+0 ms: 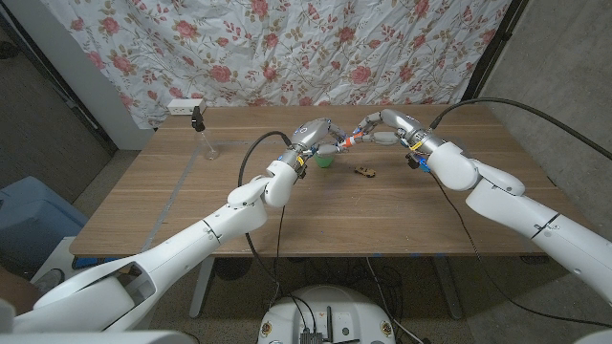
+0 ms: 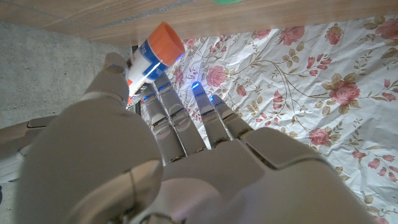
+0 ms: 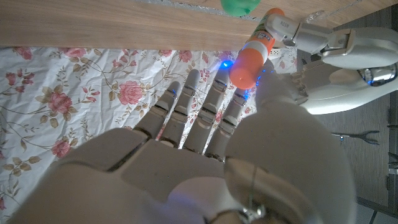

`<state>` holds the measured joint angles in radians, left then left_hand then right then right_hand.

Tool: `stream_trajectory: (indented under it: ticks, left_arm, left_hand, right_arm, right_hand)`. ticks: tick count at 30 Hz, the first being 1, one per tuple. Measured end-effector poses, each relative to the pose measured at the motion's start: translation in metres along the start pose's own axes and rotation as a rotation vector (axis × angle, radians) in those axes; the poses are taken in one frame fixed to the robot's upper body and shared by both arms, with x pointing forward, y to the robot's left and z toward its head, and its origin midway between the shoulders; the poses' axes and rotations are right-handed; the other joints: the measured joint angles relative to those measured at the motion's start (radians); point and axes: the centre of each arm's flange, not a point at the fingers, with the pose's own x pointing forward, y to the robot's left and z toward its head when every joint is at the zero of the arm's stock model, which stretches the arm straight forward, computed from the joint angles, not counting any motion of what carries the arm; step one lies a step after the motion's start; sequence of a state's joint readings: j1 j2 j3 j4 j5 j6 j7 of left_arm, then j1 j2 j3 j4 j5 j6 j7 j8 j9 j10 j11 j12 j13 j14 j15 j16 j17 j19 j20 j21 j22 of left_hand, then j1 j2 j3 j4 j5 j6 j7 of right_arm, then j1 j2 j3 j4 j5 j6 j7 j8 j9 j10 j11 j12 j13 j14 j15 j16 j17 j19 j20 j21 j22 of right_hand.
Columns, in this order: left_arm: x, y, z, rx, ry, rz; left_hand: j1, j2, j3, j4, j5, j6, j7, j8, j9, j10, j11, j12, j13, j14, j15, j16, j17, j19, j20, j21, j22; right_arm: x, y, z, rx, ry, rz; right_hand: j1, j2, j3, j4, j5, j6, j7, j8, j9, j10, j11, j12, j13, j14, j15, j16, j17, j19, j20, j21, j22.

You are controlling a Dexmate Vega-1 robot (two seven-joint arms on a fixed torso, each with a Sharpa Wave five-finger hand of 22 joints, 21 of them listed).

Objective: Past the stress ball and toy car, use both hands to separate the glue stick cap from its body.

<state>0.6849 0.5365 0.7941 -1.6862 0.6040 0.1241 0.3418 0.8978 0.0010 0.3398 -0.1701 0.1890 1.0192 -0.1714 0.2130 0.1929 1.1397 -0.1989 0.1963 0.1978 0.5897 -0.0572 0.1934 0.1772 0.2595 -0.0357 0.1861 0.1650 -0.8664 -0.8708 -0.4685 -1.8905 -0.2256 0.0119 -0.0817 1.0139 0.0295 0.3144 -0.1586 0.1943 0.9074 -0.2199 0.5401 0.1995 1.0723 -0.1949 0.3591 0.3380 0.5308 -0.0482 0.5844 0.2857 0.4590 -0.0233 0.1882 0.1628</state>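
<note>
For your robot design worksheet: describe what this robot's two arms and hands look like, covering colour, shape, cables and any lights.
Both arms are glossy white with rounded, smooth shells and grey metallic sections near the wrists. A black cable loops along each arm. The left hand and right hand are pale grey, human-shaped, with segmented fingers. Small blue lights glow at the fingertips in both wrist views.

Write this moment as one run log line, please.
left hand: holds glue stick body | right hand: grips orange cap end | cap: still on | stick: lifted above table
</note>
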Motion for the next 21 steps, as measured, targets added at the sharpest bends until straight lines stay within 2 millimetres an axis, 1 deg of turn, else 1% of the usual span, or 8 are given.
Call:
stream_trajectory:
  ticks: [3, 8, 11, 17, 21]
  left_arm:
    - [-0.0003, 0.0008, -0.0009, 0.002, 0.001, 0.000]
    - [-0.0003, 0.0007, -0.0015, 0.003, 0.005, 0.000]
    - [-0.0004, 0.0011, -0.0019, 0.003, 0.006, 0.000]
    - [-0.0004, 0.0011, -0.0028, 0.004, 0.010, 0.000]
    - [-0.0001, 0.0006, -0.0039, 0.004, 0.015, 0.000]
  left_hand:
    - [0.000, 0.000, 0.000, 0.000, 0.000, 0.000, 0.000, 0.003, 0.000, 0.000, 0.000, 0.000, 0.000, 0.000, 0.000, 0.000, 0.000, 0.000, 0.000, 0.000, 0.000]
    - [0.000, 0.000, 0.000, 0.000, 0.000, 0.000, 0.000, 0.003, 0.000, 0.000, 0.000, -0.001, 0.000, 0.000, 0.000, 0.000, 0.000, 0.000, 0.000, 0.000, 0.000]
    - [0.000, 0.000, 0.000, 0.000, 0.000, 0.000, 0.000, 0.003, 0.000, 0.000, 0.000, -0.003, 0.000, 0.000, 0.000, 0.000, 0.000, 0.000, 0.000, 0.000, 0.000]
    - [0.000, 0.000, 0.000, 0.000, 0.000, 0.000, 0.000, 0.003, 0.000, 0.000, 0.000, -0.004, 0.000, 0.000, 0.000, 0.000, 0.000, 0.000, 0.000, 0.000, 0.000]
    - [0.000, 0.000, 0.000, 0.000, 0.000, 0.000, 0.000, 0.003, 0.000, 0.000, 0.000, -0.004, 0.000, 0.000, 0.000, 0.000, 0.000, 0.000, 0.000, 0.000, 0.000]
  right_arm:
    - [0.0002, 0.0000, 0.0000, 0.001, 0.000, 0.002]
    - [0.0004, -0.0005, 0.0001, 0.001, 0.000, 0.001]
    - [0.0004, -0.0005, 0.0000, 0.004, 0.000, 0.002]
    - [0.0002, -0.0017, -0.0008, 0.004, 0.002, 0.001]
    - [0.0001, -0.0023, -0.0012, 0.004, 0.002, 0.000]
  right_hand:
    - [0.000, 0.000, -0.004, 0.004, 0.000, 0.000, 0.000, 0.000, 0.000, 0.000, 0.000, 0.000, 0.000, 0.000, 0.000, 0.000, 0.000, 0.000, 0.000, 0.000, 0.000]
    - [0.000, 0.000, -0.004, 0.004, -0.001, 0.000, 0.000, 0.000, 0.000, 0.000, 0.000, 0.000, 0.000, 0.000, 0.000, 0.000, 0.000, 0.000, 0.000, 0.000, 0.000]
    - [0.000, 0.000, -0.004, 0.004, -0.001, 0.000, 0.000, 0.000, 0.000, 0.000, 0.000, 0.000, 0.000, 0.000, 0.000, 0.000, 0.000, 0.007, 0.007, 0.001, 0.000]
    - [0.000, 0.000, -0.004, 0.004, -0.001, 0.000, 0.000, 0.000, -0.001, 0.000, 0.000, 0.000, 0.000, 0.000, 0.000, 0.000, 0.000, 0.007, 0.007, 0.001, 0.000]
    - [0.000, 0.000, -0.008, 0.008, -0.002, 0.000, 0.000, 0.000, -0.001, 0.000, 0.000, -0.004, 0.001, 0.006, -0.006, 0.000, -0.003, 0.007, 0.007, 0.001, 0.000]
